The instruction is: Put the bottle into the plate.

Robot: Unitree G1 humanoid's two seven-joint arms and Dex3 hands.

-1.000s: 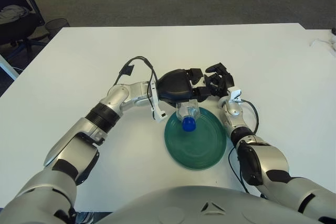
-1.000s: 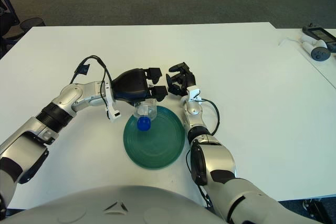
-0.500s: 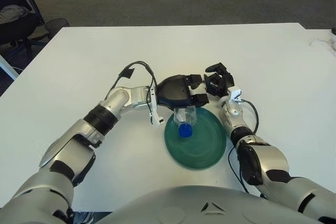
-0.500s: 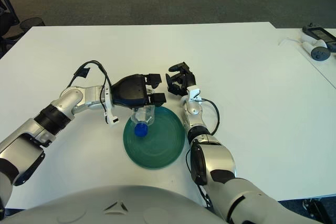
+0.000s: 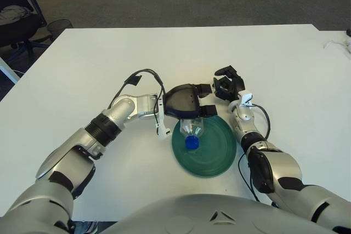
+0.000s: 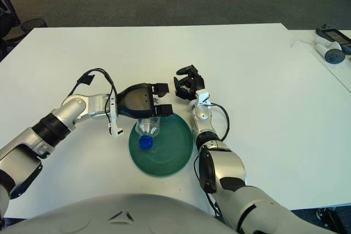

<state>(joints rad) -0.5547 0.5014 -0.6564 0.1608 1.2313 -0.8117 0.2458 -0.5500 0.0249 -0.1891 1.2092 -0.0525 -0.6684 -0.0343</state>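
Note:
A clear plastic bottle (image 5: 192,129) with a blue cap (image 5: 191,143) leans over the far left part of the green plate (image 5: 219,163), cap pointing towards me. Its lower body is hidden under my left hand (image 5: 207,100), which reaches in from the left and hovers over the plate's far left rim with its fingers curled round the bottle. My right hand (image 5: 226,83) shows just beyond the plate's far right rim, its fingers curled on nothing.
The plate lies on a white table (image 5: 285,64). Small handheld devices (image 6: 330,53) lie near the table's far right edge. An office chair (image 5: 16,23) stands off the table's far left corner. A black cable (image 5: 143,73) loops above my left wrist.
My left hand has come nearer to me and lower with the bottle. The blue cap now sits further inside the plate, and more of the bottle shows below the palm. The right hand is unmoved.

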